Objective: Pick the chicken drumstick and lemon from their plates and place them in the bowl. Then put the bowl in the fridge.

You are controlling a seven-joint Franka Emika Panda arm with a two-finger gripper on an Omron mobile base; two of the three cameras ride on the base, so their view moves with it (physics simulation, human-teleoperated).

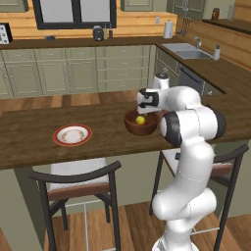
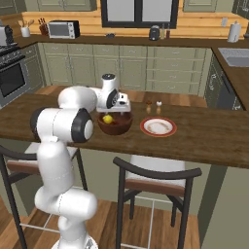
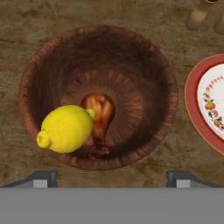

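Both foods are already in the bowl [image 3: 98, 94]: the lemon [image 3: 66, 128] lies at about eight o'clock up near the bowl's rim, touching and partly covering the drumstick [image 3: 99, 118], which lies near the centre and points toward six o'clock. The gripper [image 3: 112, 179] hangs over the bowl with its jaws spread wide and nothing between them, one fingertip at either side of the near rim. At three o'clock in the hand view is the edge of one plate [image 3: 205, 105], bare of food; in the left base view the other plate [image 1: 72, 135] sits on the counter [image 1: 29, 132], well apart from the bowl at about nine o'clock, and also looks bare. So the first half of the job seems done. What remains, by my reckoning, is to grasp the bowl and carry it to the fridge.
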